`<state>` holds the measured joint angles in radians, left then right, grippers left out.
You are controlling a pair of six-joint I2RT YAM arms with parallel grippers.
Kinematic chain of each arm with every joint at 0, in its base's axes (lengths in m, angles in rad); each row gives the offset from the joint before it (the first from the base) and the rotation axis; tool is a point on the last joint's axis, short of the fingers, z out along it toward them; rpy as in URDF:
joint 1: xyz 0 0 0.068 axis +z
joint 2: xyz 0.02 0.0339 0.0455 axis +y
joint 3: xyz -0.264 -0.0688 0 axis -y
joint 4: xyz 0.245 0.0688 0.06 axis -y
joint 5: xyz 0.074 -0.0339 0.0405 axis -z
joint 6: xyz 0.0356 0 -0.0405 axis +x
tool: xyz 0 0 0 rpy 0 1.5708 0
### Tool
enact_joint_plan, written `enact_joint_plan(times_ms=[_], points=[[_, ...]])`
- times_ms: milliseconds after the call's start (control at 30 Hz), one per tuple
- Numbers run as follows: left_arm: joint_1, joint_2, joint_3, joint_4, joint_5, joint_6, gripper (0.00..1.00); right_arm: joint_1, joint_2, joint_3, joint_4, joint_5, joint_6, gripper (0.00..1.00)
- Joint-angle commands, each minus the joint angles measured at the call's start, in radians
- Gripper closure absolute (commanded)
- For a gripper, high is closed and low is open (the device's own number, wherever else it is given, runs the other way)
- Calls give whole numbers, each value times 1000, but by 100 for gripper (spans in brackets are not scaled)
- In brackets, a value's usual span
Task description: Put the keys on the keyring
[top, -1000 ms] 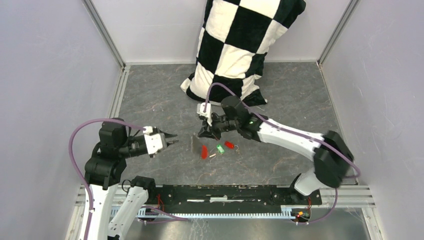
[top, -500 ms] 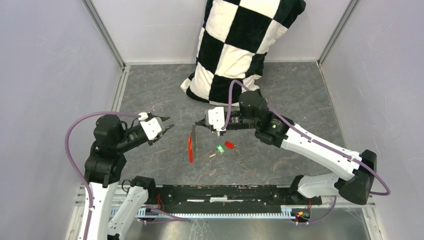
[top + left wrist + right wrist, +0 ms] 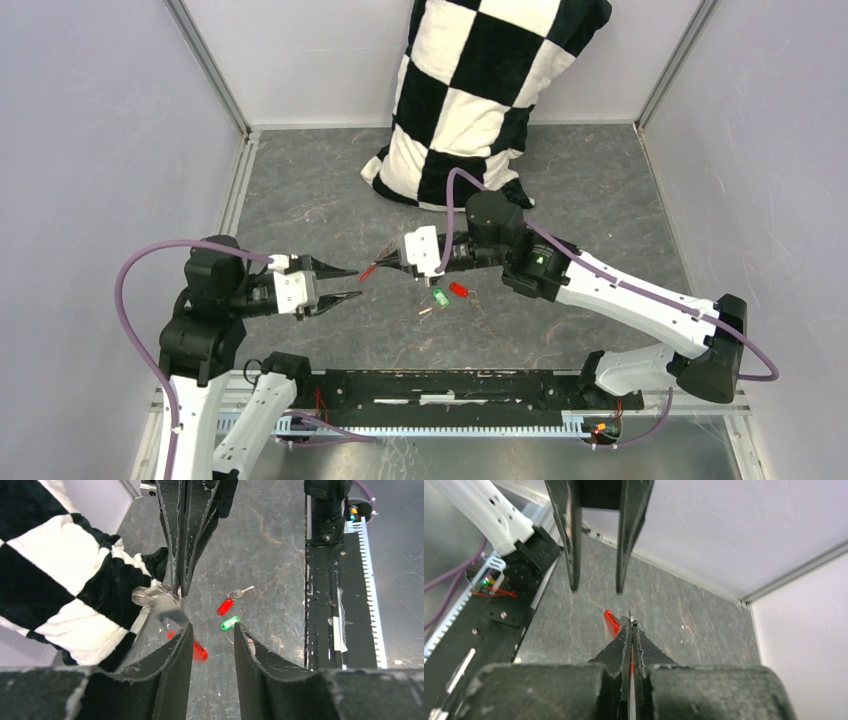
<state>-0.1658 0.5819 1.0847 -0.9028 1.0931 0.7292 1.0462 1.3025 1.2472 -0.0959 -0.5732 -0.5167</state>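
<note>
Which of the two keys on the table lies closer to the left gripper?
The green-headed key. It lies on the left gripper's side of the red-headed key, which sits just beyond it, farther from that gripper.

Bright even light, soft shadows

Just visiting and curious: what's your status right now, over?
Right tool shut on keyring, held off table. Left tool open, facing it. Green key, red key loose on table. Nothing between.

Grey table (image 3: 600, 180) bears checkered pillow (image 3: 470, 90), green key (image 3: 440, 297), red key (image 3: 459, 289).
</note>
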Motion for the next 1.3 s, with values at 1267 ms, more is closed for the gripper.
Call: enact_joint_plan(times_ms=[1267], points=[[-2,-42,45,-140,-5,120,60,163,113,250,-136,74,167,100]])
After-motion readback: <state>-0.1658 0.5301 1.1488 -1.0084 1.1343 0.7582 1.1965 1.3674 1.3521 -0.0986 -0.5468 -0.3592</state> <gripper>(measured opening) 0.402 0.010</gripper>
